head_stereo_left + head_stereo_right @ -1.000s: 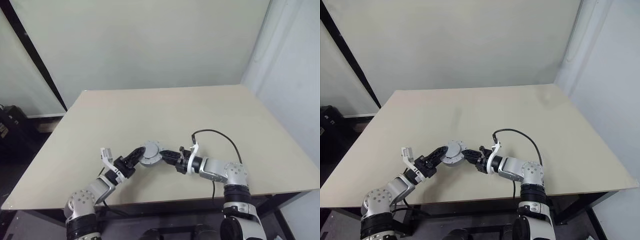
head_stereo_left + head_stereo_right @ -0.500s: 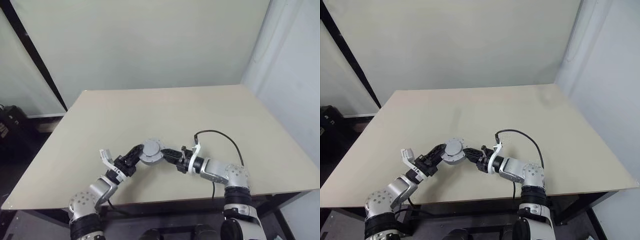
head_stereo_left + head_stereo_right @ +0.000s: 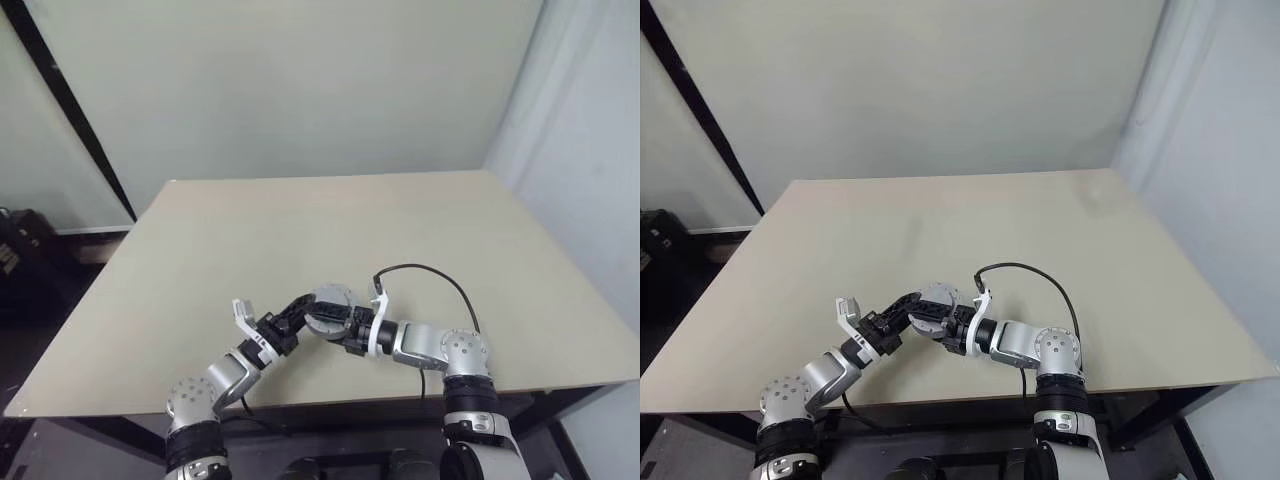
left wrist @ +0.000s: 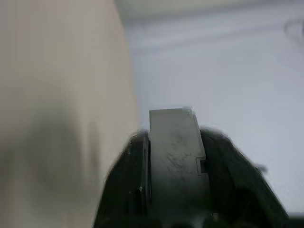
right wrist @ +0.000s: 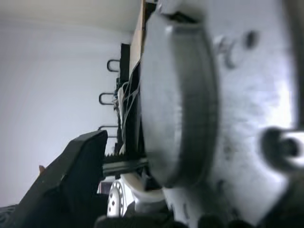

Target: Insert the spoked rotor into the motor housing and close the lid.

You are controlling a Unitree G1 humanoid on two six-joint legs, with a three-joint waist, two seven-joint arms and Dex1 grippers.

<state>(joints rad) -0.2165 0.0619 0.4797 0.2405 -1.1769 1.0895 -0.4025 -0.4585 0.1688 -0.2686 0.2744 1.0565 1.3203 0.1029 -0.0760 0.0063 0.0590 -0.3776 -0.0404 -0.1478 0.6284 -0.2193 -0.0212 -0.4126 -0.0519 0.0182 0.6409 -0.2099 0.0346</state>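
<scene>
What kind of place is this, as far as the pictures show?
Probably a bare test room or lab, not a home: a plain beige table against a blank pale wall, with a black strip running down that wall.

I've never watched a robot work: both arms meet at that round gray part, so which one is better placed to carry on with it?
Probably the left gripper: its jaws are clamped on the gray part, above the table. The right gripper sits against it with jaws spread.
</scene>
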